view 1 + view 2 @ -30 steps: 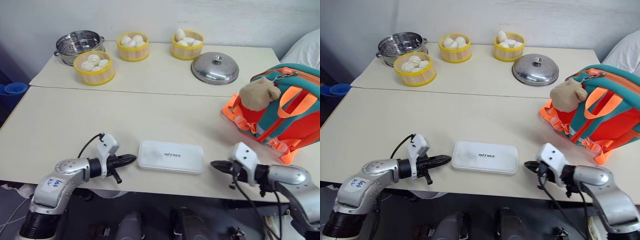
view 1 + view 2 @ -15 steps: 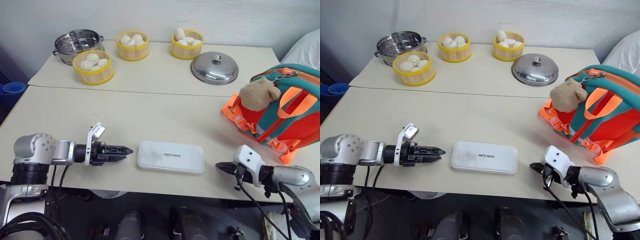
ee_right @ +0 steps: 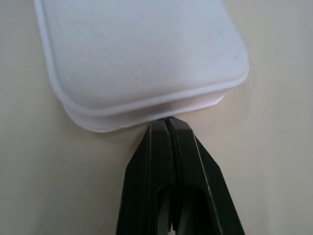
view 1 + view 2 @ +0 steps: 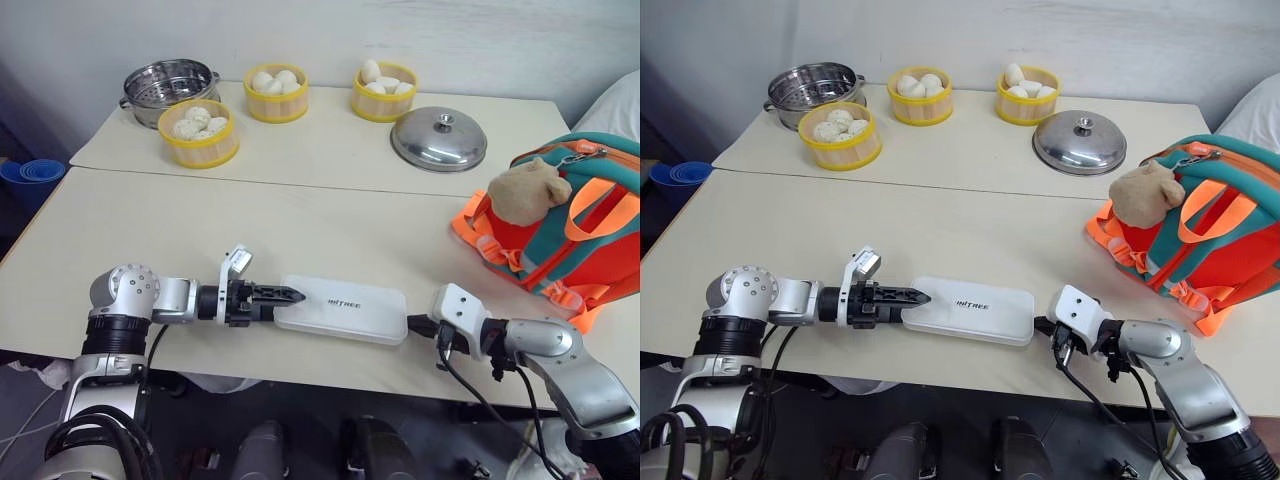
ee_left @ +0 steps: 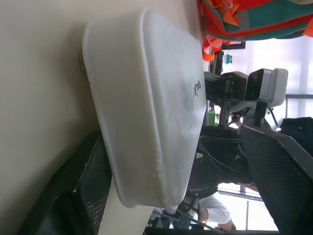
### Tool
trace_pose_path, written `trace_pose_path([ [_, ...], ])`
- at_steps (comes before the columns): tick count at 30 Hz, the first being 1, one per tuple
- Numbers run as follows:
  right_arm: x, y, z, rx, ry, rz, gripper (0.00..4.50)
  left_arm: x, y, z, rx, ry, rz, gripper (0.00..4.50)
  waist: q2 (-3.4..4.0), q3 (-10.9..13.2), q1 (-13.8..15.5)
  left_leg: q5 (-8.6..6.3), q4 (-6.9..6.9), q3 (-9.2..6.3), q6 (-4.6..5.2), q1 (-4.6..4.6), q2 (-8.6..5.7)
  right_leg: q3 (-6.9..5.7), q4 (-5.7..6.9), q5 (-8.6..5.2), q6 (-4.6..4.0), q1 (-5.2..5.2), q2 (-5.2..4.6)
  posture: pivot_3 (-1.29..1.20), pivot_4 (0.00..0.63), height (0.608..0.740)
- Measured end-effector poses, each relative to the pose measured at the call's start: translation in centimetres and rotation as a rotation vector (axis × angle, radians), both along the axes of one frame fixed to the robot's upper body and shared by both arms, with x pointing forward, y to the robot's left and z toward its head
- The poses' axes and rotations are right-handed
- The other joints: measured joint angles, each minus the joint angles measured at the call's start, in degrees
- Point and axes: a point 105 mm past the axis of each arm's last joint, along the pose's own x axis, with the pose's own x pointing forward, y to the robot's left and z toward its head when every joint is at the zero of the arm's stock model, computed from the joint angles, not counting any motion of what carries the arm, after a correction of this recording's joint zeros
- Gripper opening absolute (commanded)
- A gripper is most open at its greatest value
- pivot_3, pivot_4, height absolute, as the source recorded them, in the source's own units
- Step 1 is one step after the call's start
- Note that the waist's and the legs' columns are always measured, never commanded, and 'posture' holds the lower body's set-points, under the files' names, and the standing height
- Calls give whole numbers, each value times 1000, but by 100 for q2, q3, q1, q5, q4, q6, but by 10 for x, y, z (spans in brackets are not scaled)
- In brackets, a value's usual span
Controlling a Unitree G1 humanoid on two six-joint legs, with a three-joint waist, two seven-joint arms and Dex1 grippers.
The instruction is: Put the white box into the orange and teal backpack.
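A flat white rectangular box (image 4: pixel 342 309) with rounded corners and dark lettering lies on the cream tabletop (image 4: pixel 300 215). The left hand (image 4: pixel 288 296), fingers parted, reaches its left end; the right hand (image 4: pixel 414 322) meets its right end. The orange and teal backpack (image 4: pixel 560 240) with a tan plush toy (image 4: pixel 524 190) stands at right.

Robot test lab: plain tables (image 4: pixel 300 215) staged with steamer baskets (image 4: pixel 199 132), cables.

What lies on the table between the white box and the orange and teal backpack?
Only the right hand: in the left eye view the tabletop is otherwise bare between the white box and the orange and teal backpack.
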Motion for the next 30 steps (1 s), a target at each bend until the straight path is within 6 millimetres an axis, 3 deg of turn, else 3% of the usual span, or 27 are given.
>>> trace_pose_path([
  [5,3,-3,-1,-1,-10,8,0,5,-6,1,-30,33,-4,4136,-1,-1,13,0,6,-1,-1,4,0,-1,2,0,0,7,0,0,150,740],
  [11,8,2,-1,-7,-45,33,0,0,-39,0,-101,98,-114,4136,-1,-1,8,-6,28,-2,-4,-2,4,-2,6,1,1,6,3,0,150,740],
  [19,-3,-4,-6,-11,-66,46,0,-4,-48,11,-180,132,-173,1730,-2,-1,2,-9,33,-2,-5,-5,5,-2,7,-1,2,6,4,0,150,740],
  [30,-17,-23,-12,-23,-63,-2,0,-12,-39,8,-150,100,-169,1639,-7,-4,9,-15,41,-7,0,-5,6,-2,2,-2,4,13,2,0,150,740],
])
